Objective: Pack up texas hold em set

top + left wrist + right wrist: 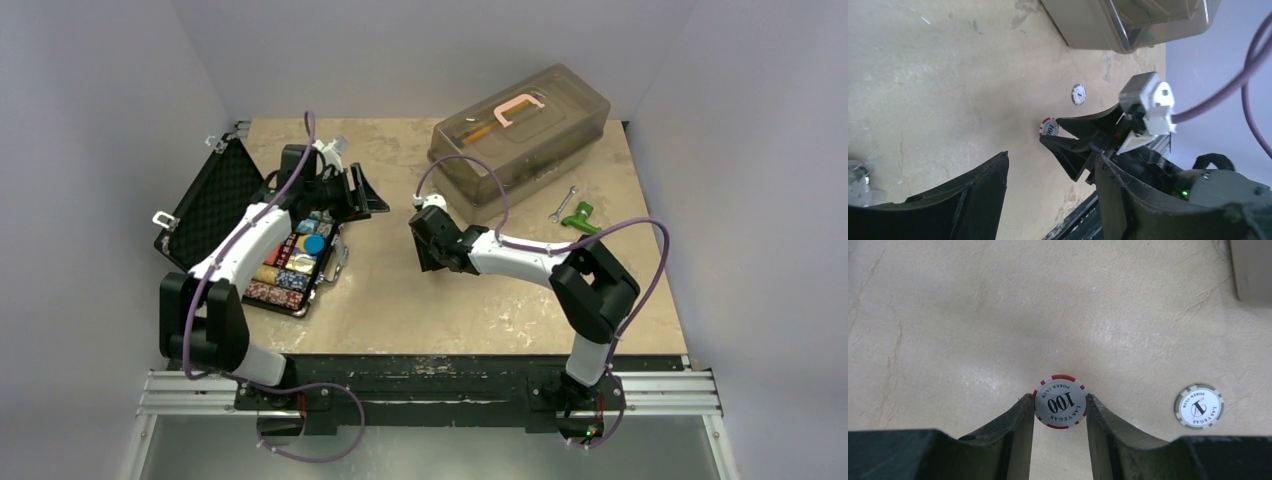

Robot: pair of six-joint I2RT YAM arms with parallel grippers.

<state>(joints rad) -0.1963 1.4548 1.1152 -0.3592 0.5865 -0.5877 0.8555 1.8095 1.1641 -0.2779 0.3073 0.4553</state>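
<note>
black case point(300, 290) is seen open at 9 o'clock of the table point(400, 300) in the top view, with its foam-lined lid point(215, 200) stood up at the 10 o'clock side. rows of mixed-colour chips point(280, 275) are packed in its tray and a blue disc point(314, 243) is laid on top of them. left gripper point(360, 197) is held over the case's 1 o'clock corner. its jaws are spread wide and nothing is held between them. bare table, its dark edge and part of the right gripper show in the gap in the left wrist view. right gripper point(1059, 396) is set low at the table centre, pointing to 9 o'clock. its jaws are pinched on the edges of a red-and-white chip point(1059, 405) marked 100, printed face up. it cannot be told if that chip is touching the table. a grey-and-white chip point(1199, 406) marked 1 is left flat on the table at 3 o'clock of the gripped chip in the right wrist view, near but apart from it. both loose chips are well apart from the case, toward its 3 o'clock side. a grey see-through tub point(520, 130) is placed at 1 o'clock of the table, with a pink handle point(518, 108) seen at its top. a wrench point(563, 205) and a green-handled tool point(580, 218) are laid just beside the tub at its 5 o'clock side.
</note>
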